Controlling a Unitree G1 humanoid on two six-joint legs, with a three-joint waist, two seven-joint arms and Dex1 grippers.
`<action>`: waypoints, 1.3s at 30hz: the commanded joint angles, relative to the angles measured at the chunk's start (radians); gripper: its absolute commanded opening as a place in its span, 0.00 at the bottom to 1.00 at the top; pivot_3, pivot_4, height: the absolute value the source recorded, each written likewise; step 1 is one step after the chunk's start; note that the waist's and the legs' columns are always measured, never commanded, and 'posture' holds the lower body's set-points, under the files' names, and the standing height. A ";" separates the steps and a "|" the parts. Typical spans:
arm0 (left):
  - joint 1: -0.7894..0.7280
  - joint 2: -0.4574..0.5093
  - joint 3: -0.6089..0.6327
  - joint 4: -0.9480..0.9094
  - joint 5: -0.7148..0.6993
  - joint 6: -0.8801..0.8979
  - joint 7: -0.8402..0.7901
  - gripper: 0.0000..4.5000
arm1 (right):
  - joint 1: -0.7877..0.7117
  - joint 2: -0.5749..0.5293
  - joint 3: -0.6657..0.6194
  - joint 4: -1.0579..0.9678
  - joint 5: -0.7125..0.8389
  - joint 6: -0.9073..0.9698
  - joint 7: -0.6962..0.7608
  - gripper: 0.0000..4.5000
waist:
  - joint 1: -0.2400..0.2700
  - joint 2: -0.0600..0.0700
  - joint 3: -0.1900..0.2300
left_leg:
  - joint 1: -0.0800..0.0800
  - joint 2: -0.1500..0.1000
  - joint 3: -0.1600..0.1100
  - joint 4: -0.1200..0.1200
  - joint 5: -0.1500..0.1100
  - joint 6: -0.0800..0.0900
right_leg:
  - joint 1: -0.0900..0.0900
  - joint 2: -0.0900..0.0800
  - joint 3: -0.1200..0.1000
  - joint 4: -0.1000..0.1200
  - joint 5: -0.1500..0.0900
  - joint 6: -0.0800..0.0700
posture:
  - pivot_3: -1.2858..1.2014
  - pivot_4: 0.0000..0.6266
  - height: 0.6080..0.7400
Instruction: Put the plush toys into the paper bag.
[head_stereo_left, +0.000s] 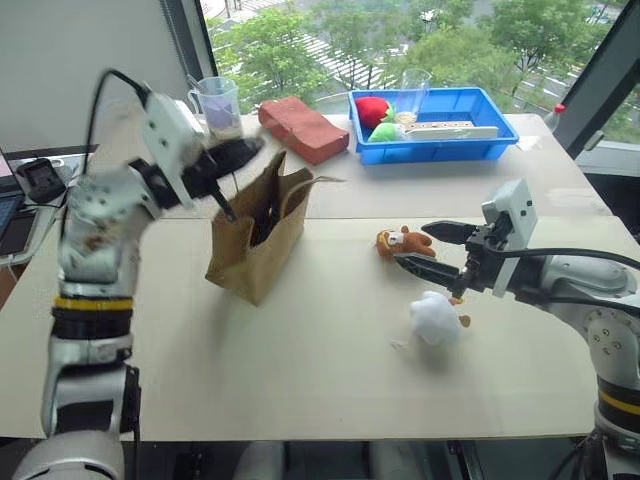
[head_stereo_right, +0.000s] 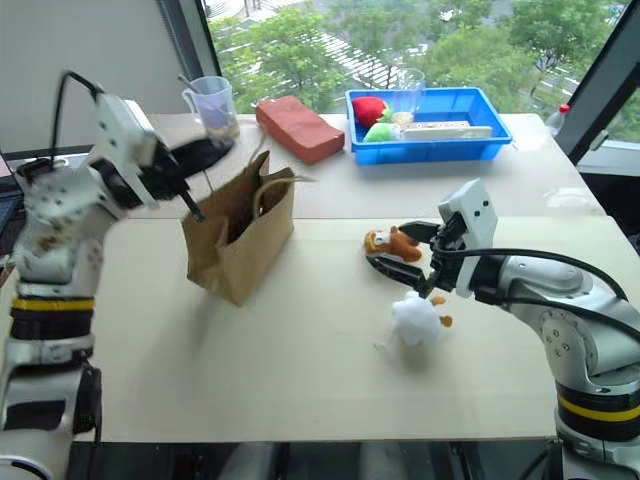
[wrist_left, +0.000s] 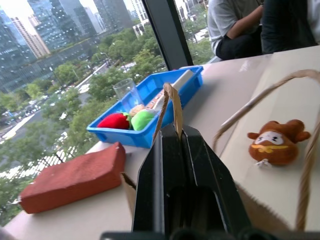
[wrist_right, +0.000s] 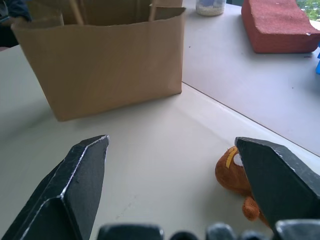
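**With the bag held open, take the nearest toy**

While my right gripper (head_stereo_left: 430, 248) stands wide apart, empty, between white toy (head_stereo_left: 436, 318) and brown toy (head_stereo_left: 402, 242), I would close on neither squarely. Farther, my left gripper (head_stereo_left: 232, 157) is clamped on a handle of the bag (head_stereo_left: 252, 243); free table lies between.

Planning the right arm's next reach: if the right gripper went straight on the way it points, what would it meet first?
Probably the brown paper bag; the open right gripper faces it across bare table, with the brown plush animal beside one finger. Depth is unclear.
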 joint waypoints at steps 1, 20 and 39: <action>-0.110 0.026 -0.009 0.124 0.044 -0.136 -0.082 0.00 | -0.037 -0.007 0.008 -0.001 -0.010 -0.053 0.009 0.99 | 0.002 0.000 0.000 | 0.000 0.000 0.000 0.000 0.000 0.000 | 0.000 0.000 0.000 0.000 0.000 0.000 | 0.52 0.24 1.00; 0.150 -0.065 -0.164 -0.197 -0.013 -0.087 -0.270 0.00 | -0.058 0.042 0.074 -0.011 -0.069 -0.095 -0.060 0.99 | -0.001 0.000 0.000 | -0.003 0.000 -0.001 0.000 -0.001 0.001 | -0.001 0.000 0.000 0.003 0.000 0.000 | 0.52 0.24 1.00; 0.278 -0.083 -0.067 -0.484 -0.176 0.230 -0.074 0.00 | -0.194 0.531 0.448 0.471 -0.323 -0.385 -0.119 0.00 | -0.006 0.000 0.000 | -0.001 0.000 -0.002 0.000 0.000 0.000 | -0.001 0.000 -0.001 0.004 0.000 0.000 | 0.52 0.24 1.00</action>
